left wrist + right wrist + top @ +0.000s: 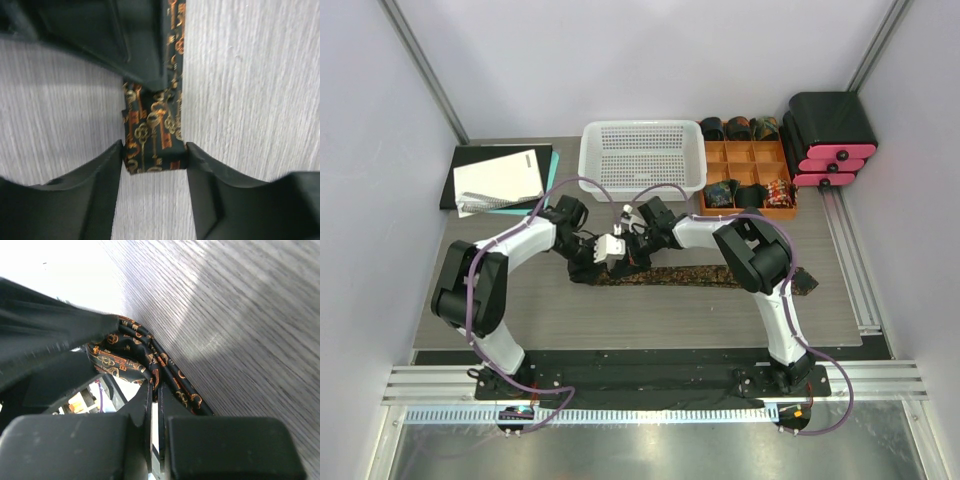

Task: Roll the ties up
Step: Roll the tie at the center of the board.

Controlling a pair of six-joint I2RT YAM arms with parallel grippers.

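The tie (670, 276) lies mostly flat across the counter (620, 320), only its left end folded over. The right fingers (155, 390) pinch that fold; the left fingers (202, 170) flank it loosely. Nearly all the rolling remains.

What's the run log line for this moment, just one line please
step: rolling tie | left gripper: fingers either side of folded end | right gripper: shut on tie | rest of tie flat on table

Dark key-patterned tie (665, 276) flat on table
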